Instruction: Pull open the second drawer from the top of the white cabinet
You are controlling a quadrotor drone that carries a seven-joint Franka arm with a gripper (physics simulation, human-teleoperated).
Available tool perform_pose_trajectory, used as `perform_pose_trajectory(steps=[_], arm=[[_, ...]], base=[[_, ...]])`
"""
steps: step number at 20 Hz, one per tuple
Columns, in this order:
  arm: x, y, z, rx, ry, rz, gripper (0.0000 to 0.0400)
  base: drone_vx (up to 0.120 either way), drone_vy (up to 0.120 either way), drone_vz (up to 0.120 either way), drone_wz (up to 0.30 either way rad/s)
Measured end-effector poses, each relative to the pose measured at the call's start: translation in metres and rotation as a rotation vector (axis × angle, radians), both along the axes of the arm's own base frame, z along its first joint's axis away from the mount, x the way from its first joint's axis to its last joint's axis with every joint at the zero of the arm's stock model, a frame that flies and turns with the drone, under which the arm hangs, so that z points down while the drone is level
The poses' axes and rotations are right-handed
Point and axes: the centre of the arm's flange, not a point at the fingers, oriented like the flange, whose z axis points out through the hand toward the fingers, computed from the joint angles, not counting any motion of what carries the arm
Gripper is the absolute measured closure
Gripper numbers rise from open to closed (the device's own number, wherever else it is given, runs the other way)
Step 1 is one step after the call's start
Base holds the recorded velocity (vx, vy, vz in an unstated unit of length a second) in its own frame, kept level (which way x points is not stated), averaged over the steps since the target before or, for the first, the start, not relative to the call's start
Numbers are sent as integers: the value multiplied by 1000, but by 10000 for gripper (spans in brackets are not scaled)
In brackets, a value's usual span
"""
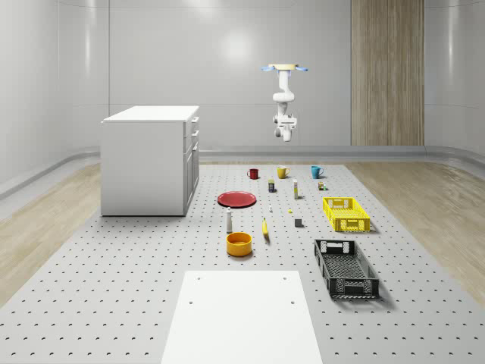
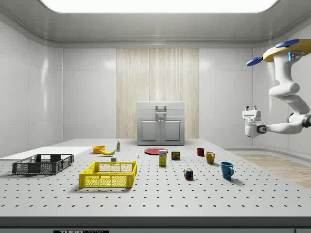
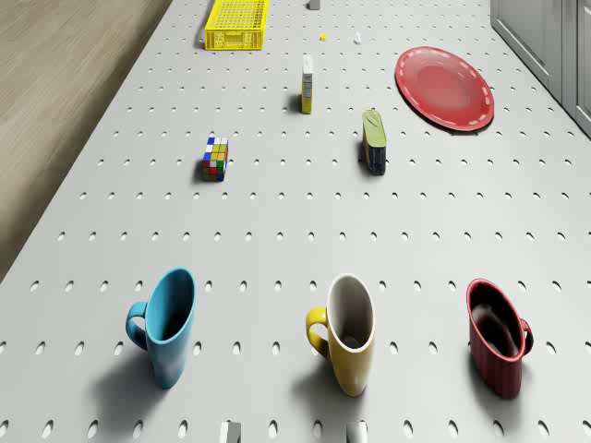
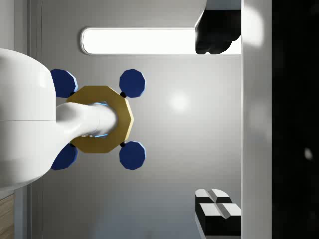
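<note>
- The white cabinet (image 1: pixel 145 163) stands on the tabletop (image 1: pixel 114 288) at the whole-scene view's left, and its drawer fronts face that view's right.
- In the side view it sits at the far end, front on. The second drawer from the top (image 2: pixel 161 114) lies flush with the front, closed, beneath the top drawer (image 2: pixel 161 106) and above two doors.
- A red plate (image 1: pixel 237 199) lies on the tabletop near the cabinet's front.
- Farther out stand a red mug (image 3: pixel 499 337), a yellow mug (image 3: pixel 346 332) and a blue mug (image 3: pixel 166 323) in a row, all upright.
- The drone (image 1: pixel 286 69) hovers high in the air above the end of the tabletop where the mugs stand, well apart from the cabinet.
- The arm (image 2: pixel 286 92) hangs below it and bends back, so that the claw (image 2: pixel 251 108) points upward, in mid-air and touching nothing.
- In the wrist view the drone's body and rotors are seen from beneath. The two fingers (image 4: pixel 217 211) stand wide apart with nothing between them, so the claw is open.
</note>
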Motion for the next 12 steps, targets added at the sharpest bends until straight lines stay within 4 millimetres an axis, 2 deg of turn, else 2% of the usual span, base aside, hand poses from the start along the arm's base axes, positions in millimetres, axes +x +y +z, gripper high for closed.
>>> perform_pose_trajectory(steps=[2,5,12], arm=[[-3,0,15,0,-2,0,53],[-4,0,37,0,-4,0,78],[-1,0,75,0,-9,0,96]], base=[[0,0,0,0],[0,0,0,0],[0,0,0,0]])
